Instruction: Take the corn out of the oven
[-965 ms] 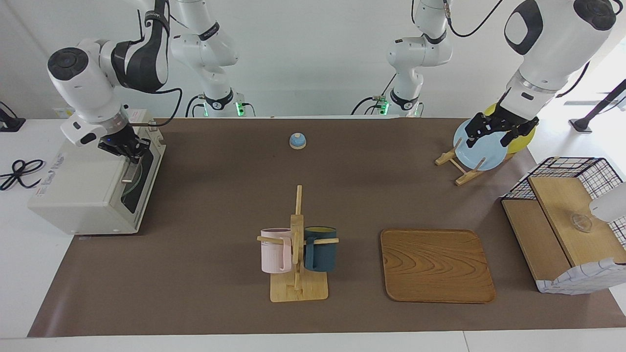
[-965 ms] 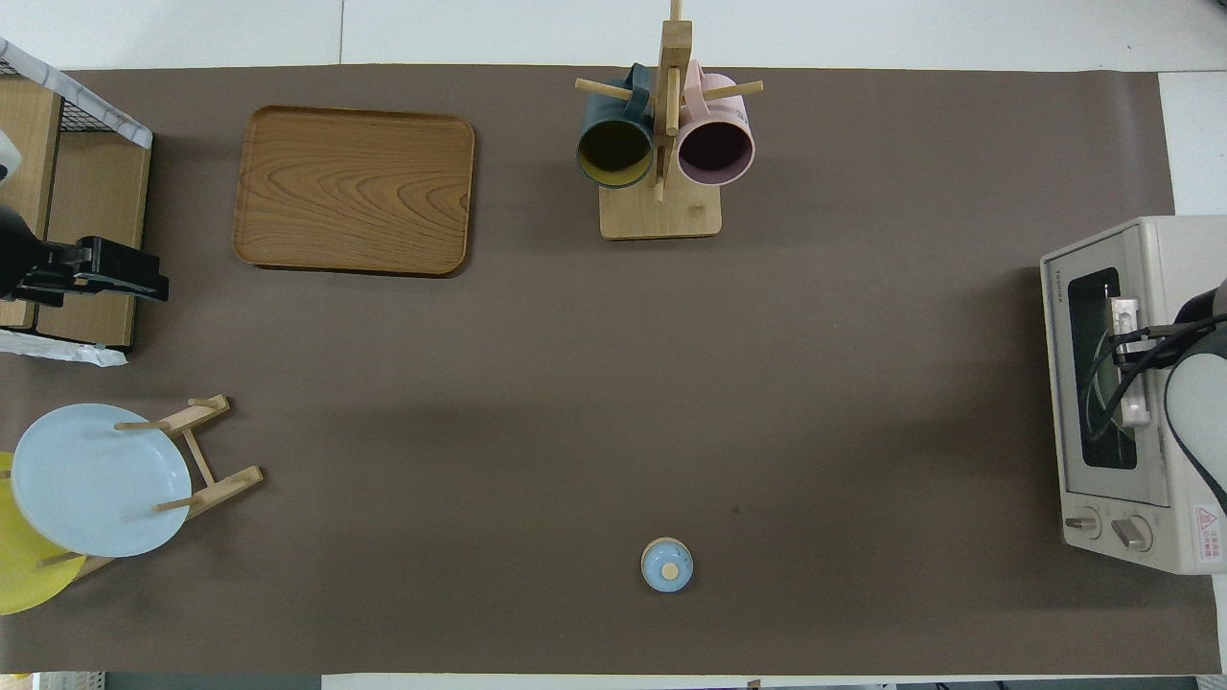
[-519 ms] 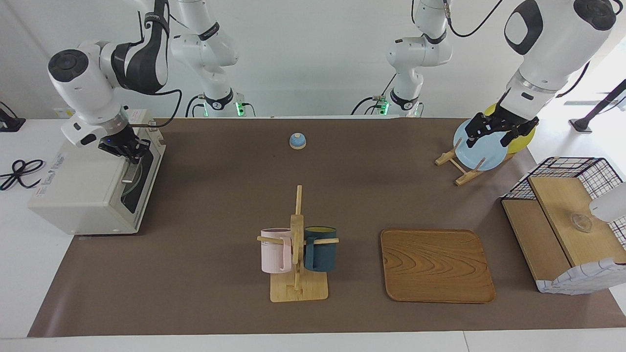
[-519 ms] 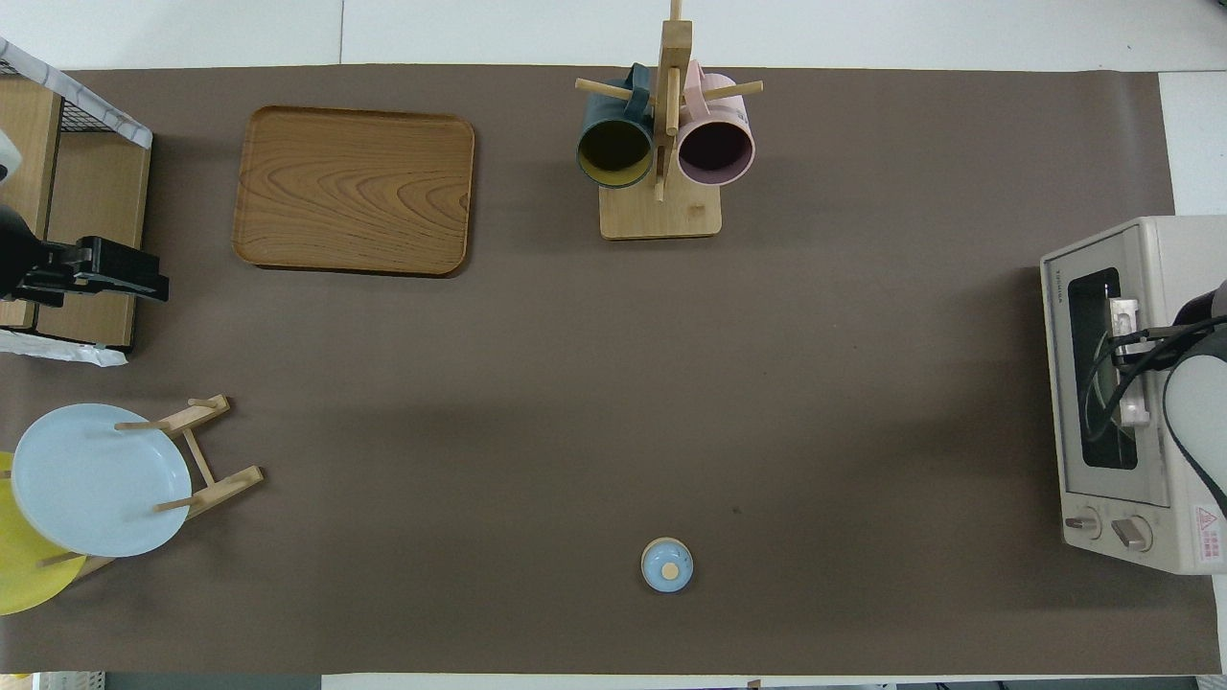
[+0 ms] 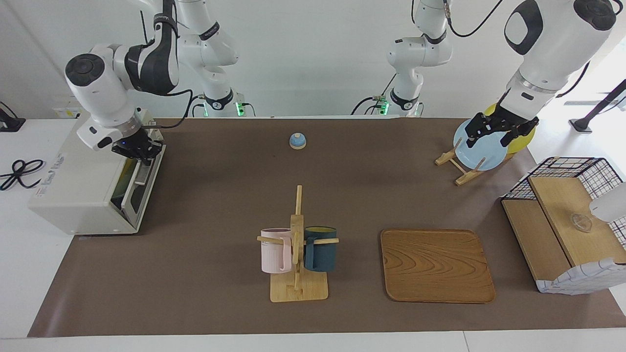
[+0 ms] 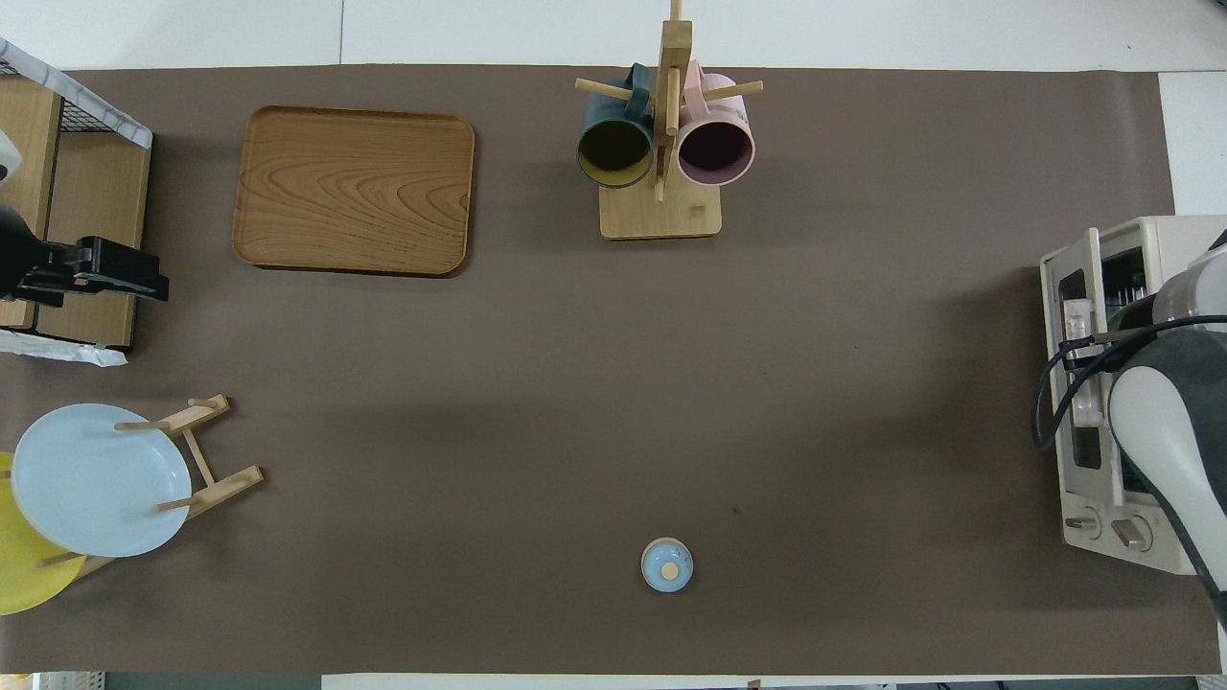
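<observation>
Right gripper [image 5: 138,151]: clenching on the handle of the oven door [image 5: 138,188], fingertips meeting around the bar at the top edge of the door.
Oven [image 5: 78,186]: sitting directly under and beside the right gripper, at the right arm's end of the table.
Oven door: tilting partly open, its top edge leaning away from the oven body, a gap showing above it.
Corn: cannot tell; a sliver of dark green is showing in the gap just under the right gripper, too hidden to name.
Bell [image 5: 297,141]: sitting well apart from the right gripper, toward the middle of the table, close to the robots.
Mug rack [image 5: 297,244]: standing farther from the robots than the bell, holding a pink mug [image 5: 275,250] and a dark blue mug [image 5: 320,248].
Left gripper [image 5: 498,128]: waiting with fingers spread wide, hanging high beside the blue plate [image 5: 479,149] in the plate stand.
Tray [image 5: 436,266]: lying farther from the robots than the blue plate.
</observation>
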Controlling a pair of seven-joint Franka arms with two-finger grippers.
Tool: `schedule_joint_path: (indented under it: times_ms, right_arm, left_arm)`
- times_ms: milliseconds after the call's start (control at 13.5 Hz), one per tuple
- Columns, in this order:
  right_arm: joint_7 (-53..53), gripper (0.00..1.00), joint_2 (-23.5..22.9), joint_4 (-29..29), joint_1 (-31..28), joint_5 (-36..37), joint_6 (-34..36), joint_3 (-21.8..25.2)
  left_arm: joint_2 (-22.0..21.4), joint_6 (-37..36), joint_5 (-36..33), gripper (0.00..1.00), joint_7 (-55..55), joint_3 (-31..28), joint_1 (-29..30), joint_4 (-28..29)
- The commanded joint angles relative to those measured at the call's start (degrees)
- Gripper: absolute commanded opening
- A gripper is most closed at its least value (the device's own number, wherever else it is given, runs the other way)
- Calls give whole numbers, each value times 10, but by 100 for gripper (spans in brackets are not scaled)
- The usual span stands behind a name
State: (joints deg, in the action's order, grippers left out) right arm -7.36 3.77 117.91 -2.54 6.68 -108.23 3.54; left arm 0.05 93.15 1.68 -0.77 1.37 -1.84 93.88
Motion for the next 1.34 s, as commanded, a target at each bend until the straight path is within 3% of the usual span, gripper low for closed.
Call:
schedule_joint_path:
  times_ms: [0, 594, 1261]
  right_arm:
    - [17, 0, -3, 35, 17, -16, -45, 1]
    - [21, 0, -59, 73, 22, -17, -167, -2]
    - [60, 0, -70, 154, 45, -17, -278, -5]
  left_arm:
    - [-1, -4, -11, 100, 4, 3, 5, -8]
    - [-1, -4, -11, 100, 4, 3, 5, -7]
    - [-1, -4, -11, 100, 4, 3, 5, -7]
